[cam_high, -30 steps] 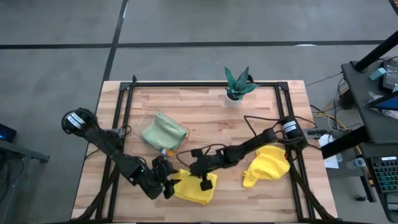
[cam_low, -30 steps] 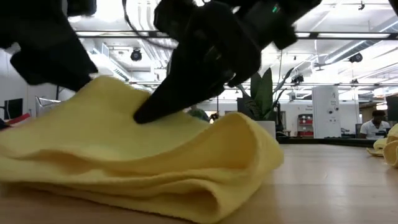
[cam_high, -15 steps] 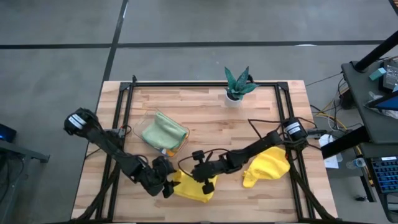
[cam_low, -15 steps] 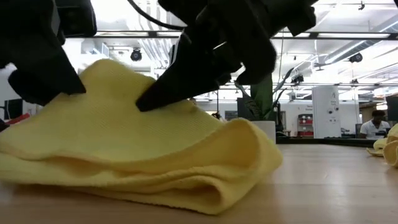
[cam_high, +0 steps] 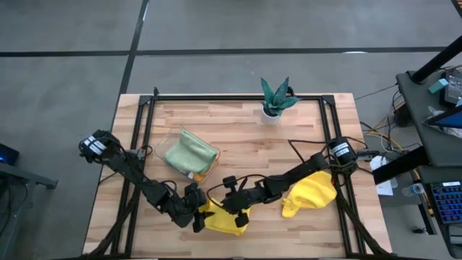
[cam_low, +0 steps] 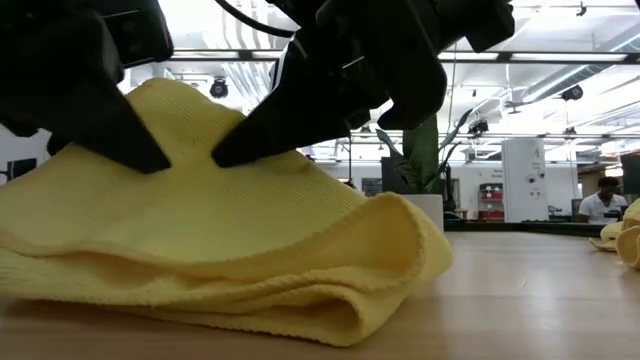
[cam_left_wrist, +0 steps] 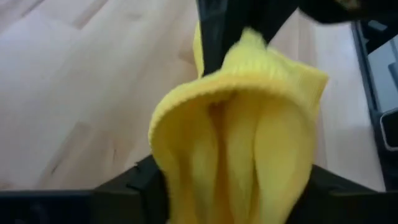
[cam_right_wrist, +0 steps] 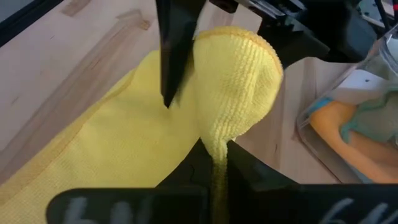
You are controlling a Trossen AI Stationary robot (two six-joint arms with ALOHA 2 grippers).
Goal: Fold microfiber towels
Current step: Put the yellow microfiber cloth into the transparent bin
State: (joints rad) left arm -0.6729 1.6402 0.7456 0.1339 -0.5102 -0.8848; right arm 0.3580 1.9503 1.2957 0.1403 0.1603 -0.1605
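While both arms meet at the table's six o'clock edge, the right gripper (cam_high: pixel 225 208) pinches a fold of the yellow towel (cam_high: pixel 225 219) tight between its fingers. At its nine o'clock, the left gripper (cam_high: pixel 201 217) is closing on a bunched edge of that towel between spread fingers.

Both claws meet on one towel (cam_high: pixel 225 219); another towel (cam_high: pixel 312 193) lies right (plant (cam_high: pixel 275 97) behind)

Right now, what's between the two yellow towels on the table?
In the high view, the right arm stretches across the wood between the folded yellow towel and the crumpled yellow towel.
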